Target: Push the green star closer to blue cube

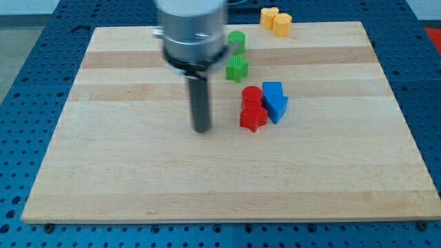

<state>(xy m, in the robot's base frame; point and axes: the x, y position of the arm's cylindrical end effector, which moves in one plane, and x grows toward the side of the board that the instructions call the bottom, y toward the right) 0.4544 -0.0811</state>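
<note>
**A:** no jaws on this rig, so nothing to open or clamp; my tip sat on the board to the view's left of the red blocks, well apart from the green star.

**B:** the star was up-left of the blue cube; I figured you'd want to swing round to its upper-left side and shove down-right, steering clear of the green cylinder.

No readable text or labels anywhere.
</note>
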